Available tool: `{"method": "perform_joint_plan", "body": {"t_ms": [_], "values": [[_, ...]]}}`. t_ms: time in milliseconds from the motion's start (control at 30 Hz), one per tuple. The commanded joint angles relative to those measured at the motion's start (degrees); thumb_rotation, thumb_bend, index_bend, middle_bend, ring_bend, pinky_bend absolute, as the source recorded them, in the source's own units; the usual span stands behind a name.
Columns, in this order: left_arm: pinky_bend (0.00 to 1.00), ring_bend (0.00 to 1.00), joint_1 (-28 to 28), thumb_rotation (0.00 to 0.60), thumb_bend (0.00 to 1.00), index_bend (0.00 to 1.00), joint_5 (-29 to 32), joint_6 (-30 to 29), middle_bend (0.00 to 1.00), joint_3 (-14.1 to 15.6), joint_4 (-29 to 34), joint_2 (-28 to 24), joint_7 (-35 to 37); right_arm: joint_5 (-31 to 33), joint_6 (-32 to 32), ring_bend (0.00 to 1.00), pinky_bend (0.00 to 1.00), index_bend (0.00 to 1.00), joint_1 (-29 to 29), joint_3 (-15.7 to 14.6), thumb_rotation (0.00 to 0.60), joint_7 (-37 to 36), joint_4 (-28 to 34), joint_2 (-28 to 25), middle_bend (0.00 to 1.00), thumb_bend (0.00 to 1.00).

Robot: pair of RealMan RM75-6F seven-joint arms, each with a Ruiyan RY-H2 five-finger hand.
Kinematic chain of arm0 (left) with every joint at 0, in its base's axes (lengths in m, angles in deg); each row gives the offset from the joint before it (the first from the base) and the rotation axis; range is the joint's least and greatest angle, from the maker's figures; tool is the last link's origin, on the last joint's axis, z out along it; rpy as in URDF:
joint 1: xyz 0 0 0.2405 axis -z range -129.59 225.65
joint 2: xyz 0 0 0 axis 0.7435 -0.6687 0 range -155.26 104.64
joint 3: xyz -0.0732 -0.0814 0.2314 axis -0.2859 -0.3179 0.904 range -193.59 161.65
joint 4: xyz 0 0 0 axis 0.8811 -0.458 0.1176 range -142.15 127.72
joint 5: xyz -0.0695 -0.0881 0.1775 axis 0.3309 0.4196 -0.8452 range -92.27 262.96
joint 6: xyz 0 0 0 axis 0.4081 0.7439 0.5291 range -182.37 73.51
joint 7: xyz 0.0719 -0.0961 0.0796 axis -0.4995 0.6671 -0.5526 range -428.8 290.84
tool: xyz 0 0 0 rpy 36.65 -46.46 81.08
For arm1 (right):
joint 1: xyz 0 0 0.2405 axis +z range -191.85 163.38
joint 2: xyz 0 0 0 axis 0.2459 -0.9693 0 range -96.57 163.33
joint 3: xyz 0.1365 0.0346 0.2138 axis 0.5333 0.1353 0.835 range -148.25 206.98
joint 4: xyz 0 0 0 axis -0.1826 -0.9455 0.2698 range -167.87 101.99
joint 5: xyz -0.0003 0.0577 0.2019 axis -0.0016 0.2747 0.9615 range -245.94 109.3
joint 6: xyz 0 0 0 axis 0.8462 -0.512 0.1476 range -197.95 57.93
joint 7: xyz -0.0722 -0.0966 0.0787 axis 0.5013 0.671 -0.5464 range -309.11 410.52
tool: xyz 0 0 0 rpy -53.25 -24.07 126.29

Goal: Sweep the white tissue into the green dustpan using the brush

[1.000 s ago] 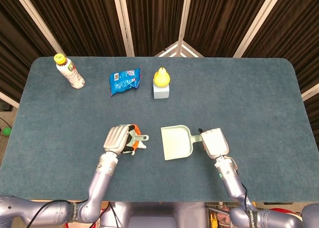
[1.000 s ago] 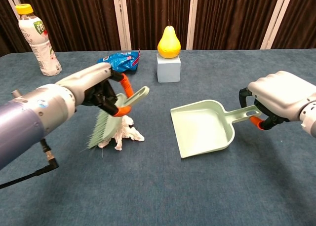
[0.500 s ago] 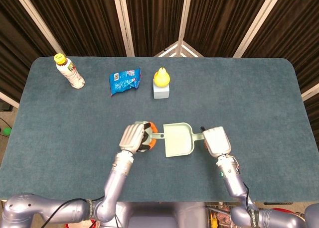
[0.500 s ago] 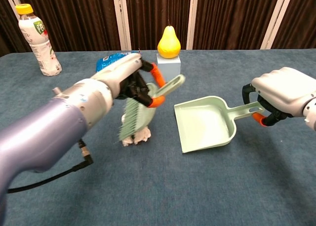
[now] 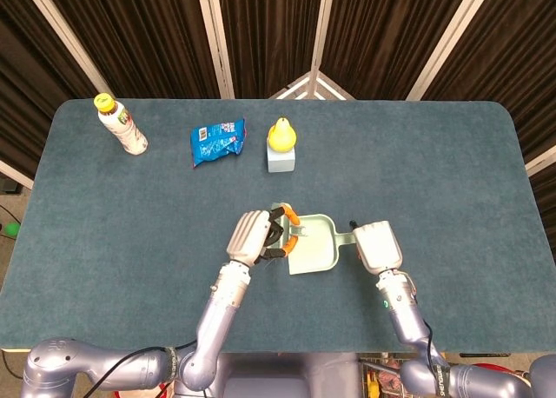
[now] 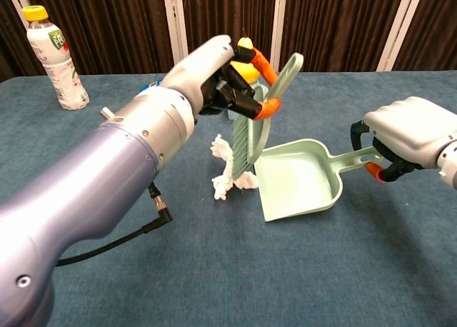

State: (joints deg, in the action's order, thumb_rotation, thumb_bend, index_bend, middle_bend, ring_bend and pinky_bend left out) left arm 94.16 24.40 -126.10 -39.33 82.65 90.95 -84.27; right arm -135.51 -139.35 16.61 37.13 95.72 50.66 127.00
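Observation:
My left hand (image 5: 253,236) (image 6: 214,73) grips the pale green brush (image 6: 258,121) by its handle, bristles down at the open lip of the green dustpan (image 5: 314,245) (image 6: 298,181). The white tissue (image 6: 223,170) lies crumpled on the table just left of the bristles, touching them, beside the pan's mouth. In the head view the tissue is hidden under my left hand. My right hand (image 5: 376,248) (image 6: 408,137) holds the dustpan's handle, with the pan flat on the table.
A yellow pear on a grey block (image 5: 281,145) stands behind the work area. A blue snack bag (image 5: 217,141) lies to its left. A bottle with a yellow cap (image 5: 122,126) stands at the far left of the blue table (image 5: 452,163).
My left hand has swept the brush rightwards across the table to the dustpan's mouth, pushing the tissue along. The brush now stands more upright. The dustpan and right hand barely moved.

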Motion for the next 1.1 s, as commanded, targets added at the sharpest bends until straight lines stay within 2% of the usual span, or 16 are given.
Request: {"method": "perform_joint_plan", "body": {"t_ms": [33,300,433,600,833,1100], "values": [[1.0,1.0,-0.9,0.6,0.64,0.76,-2.24,-0.53,1.0,0.45,1.39,-2.27,0.93,0.03,-0.09,0.84,0.81,0.61,-0.06,-0.04,0.6,-0.1,0.05,-0.06,0.84,0.47],[1.0,1.0,-3.41,0.6,0.64,0.76,-4.63,-0.78,1.0,0.42,5.69,-9.42,2.0,-0.07,-0.23,0.84,0.81,0.61,-0.02,-0.3,0.6,0.22,0.27,-0.1,0.84,0.47],[1.0,1.0,-4.62,0.6,0.64,0.76,-4.67,-0.37,1.0,2.29,6.1,-12.97,-0.56,0.22,-0.31,0.84,0.81,0.61,0.06,-0.22,0.6,0.66,0.32,0.04,0.84,0.47],[1.0,1.0,-5.95,0.6,0.64,0.76,-3.01,0.77,1.0,4.35,5.78,-15.04,-1.28,0.43,-0.62,0.84,0.81,0.61,0.12,-0.29,0.6,1.49,0.51,0.57,0.84,0.47],[1.0,1.0,-6.47,0.6,0.65,0.77,-1.88,2.14,1.0,6.74,3.59,-15.14,-2.32,0.59,-0.46,0.84,0.81,0.61,0.35,-0.22,0.6,1.45,0.18,1.1,0.84,0.47],[1.0,1.0,-3.8,0.6,0.65,0.76,-1.2,3.75,1.0,4.94,-2.21,-9.59,-0.89,0.4,-0.27,0.84,0.81,0.61,0.23,-0.4,0.6,0.4,-0.8,0.81,0.84,0.47]]}}
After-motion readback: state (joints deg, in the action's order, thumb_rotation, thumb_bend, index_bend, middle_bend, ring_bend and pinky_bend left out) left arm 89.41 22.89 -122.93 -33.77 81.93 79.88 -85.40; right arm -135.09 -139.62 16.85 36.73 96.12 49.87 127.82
